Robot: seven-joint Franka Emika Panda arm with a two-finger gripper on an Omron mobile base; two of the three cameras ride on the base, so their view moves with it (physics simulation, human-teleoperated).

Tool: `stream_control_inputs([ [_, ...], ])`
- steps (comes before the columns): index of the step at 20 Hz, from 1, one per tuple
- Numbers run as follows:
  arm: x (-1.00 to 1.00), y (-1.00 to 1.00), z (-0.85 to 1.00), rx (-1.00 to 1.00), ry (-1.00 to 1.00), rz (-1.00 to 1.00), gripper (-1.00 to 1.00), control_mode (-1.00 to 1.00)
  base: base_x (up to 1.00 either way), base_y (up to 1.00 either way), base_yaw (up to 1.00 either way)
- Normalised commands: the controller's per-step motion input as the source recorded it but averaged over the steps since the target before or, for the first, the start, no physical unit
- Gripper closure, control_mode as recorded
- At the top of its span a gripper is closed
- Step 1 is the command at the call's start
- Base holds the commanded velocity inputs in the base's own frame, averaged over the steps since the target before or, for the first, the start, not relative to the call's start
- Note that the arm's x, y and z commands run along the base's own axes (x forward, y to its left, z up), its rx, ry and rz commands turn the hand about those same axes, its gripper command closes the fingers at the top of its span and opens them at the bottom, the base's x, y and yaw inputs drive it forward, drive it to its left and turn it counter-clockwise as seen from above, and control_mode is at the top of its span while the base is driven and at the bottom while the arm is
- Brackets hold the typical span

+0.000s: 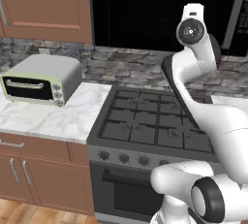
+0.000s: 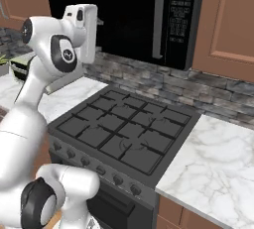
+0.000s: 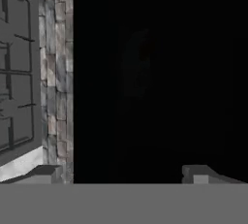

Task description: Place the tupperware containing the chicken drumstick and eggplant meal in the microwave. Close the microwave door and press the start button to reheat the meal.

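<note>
Since the microwave [image 2: 184, 34] above the stove [image 2: 124, 129] looks closed, its microwave door [image 2: 124, 15] flush beside the control panel, the step in hand is probably pressing start. The gripper [image 3: 126, 172] faces the door's left part with its tips spread wide and empty. Next it must cross past the handle [image 2: 158, 20] to the panel on the microwave's right. The buttons are too small to read. The tupperware cannot be made out behind the dark glass, presumably inside.

The claw [image 3: 123, 172] stands wide apart, empty, facing the microwave door [image 3: 160, 72] beside stone backsplash [image 3: 55, 72].
</note>
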Motion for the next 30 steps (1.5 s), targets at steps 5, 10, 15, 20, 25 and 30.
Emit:
stream_control_inputs([
  [5,-0.96,0.0,0.03,0.01,-0.15,0.03,-1.0,-1.0,0.0,0.0,0.0],
  [10,-0.99,-0.04,0.31,0.14,0.0,0.07,-1.0,-1.0,0.0,0.0,0.0],
  [15,-0.91,-0.33,0.26,0.28,0.0,0.11,-1.0,-1.0,0.0,0.0,0.0],
  [20,-0.79,-0.47,0.06,0.34,0.0,0.15,-1.0,-1.0,0.0,0.0,0.0],
  [25,-0.31,-0.49,0.0,0.32,-0.01,0.18,-1.0,-1.0,0.0,0.0,0.0],
  [30,-0.07,-0.63,0.0,0.25,-0.14,0.13,-1.0,-1.0,0.0,0.0,0.0],
])
